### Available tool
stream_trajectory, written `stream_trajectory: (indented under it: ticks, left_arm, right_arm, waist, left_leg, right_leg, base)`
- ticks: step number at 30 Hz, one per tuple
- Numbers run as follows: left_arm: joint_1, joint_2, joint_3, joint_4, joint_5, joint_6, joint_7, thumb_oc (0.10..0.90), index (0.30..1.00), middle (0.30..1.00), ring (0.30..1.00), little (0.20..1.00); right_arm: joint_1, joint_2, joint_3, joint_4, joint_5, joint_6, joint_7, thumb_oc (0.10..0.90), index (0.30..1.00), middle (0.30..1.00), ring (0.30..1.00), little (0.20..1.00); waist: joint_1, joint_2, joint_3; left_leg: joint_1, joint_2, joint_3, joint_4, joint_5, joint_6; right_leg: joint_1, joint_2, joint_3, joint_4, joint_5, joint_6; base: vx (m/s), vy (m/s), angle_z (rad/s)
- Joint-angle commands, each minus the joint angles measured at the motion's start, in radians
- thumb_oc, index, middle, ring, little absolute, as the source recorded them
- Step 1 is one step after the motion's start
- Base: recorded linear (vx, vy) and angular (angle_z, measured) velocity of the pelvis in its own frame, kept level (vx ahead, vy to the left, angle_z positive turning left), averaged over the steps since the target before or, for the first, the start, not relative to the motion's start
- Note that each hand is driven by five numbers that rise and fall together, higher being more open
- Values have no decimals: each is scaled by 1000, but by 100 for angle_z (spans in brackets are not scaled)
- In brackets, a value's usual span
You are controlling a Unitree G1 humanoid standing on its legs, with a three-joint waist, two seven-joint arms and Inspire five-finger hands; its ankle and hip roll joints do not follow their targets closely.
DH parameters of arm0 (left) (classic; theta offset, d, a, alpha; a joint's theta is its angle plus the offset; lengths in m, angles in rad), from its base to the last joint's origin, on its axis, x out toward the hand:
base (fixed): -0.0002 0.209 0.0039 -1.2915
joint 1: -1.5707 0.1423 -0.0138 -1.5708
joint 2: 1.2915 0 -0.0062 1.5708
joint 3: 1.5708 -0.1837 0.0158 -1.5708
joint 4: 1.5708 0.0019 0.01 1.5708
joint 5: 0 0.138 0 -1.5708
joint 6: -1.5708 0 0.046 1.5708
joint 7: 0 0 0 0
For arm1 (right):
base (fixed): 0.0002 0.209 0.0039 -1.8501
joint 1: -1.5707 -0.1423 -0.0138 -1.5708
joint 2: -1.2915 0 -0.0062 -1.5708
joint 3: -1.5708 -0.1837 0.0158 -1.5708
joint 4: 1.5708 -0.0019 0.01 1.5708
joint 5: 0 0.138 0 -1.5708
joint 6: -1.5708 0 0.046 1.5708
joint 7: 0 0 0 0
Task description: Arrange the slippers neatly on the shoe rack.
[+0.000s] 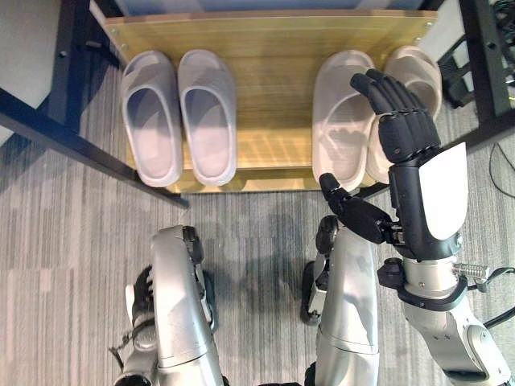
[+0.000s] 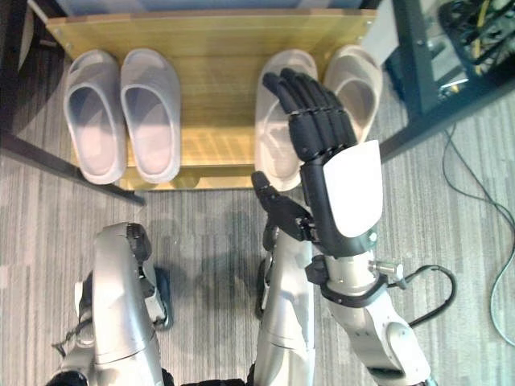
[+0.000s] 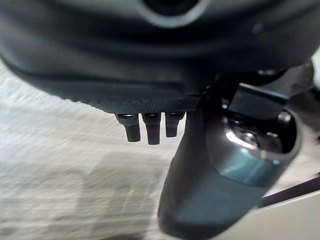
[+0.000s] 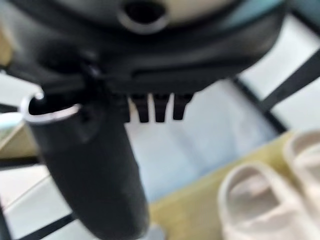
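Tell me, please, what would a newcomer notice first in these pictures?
First, the right hand, raised with straight fingers above the beige slippers on the wooden shoe rack. Next, the grey slippers, side by side on the rack's left part.

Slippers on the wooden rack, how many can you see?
4. Two grey slippers, one beside the other, sit on the shoe rack's left. Two beige slippers, one and its partner, sit on its right, partly behind the raised right hand.
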Motion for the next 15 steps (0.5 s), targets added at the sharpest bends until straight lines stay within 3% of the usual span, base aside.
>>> stream_trajectory:
  ticks: [1, 6, 9, 15]
  left_arm:
    - [-75, 125, -54, 80, 226, -265, 51, 800, 900, 900, 900, 900]
    - [-17, 199, -131, -53, 253, -294, -14, 800, 900, 900, 900, 900]
    - [11, 215, -131, -72, 258, -275, -79, 800, 900, 900, 900, 900]
    - [63, 176, -106, -60, 267, -242, -155, 800, 900, 900, 900, 900]
  right_arm:
    - [-47, -138, 18, -53, -10, -119, -42, 800, 900, 900, 900, 900]
    - [-32, -146, 90, 26, 38, -161, -13, 800, 900, 900, 900, 900]
    - [24, -69, 130, 126, 158, -169, 100, 800, 900, 900, 900, 900]
    - [102, 38, 175, 245, 283, -161, 233, 800, 900, 900, 900, 900]
  waist:
    - [10, 17, -196]
    - [8, 20, -233]
    - [-2, 23, -246]
    - [-14, 39, -255]
  left_leg:
    - [75, 23, -63, -233, 119, 48]
    - [273, 54, -10, -520, 207, 47]
    - [374, 48, 25, -677, 255, 49]
    - [491, 43, 75, -819, 292, 55]
  right_leg:
    - [134, -33, 45, -258, 106, 19]
    - [320, -73, -27, -535, 183, 41]
    - [419, -77, -55, -706, 240, 58]
    - [535, -81, -87, -874, 303, 76]
  base:
    - [17, 107, 10]
    - [-9, 91, 5]
    - [-46, 89, -8]
    - [-43, 92, -11]
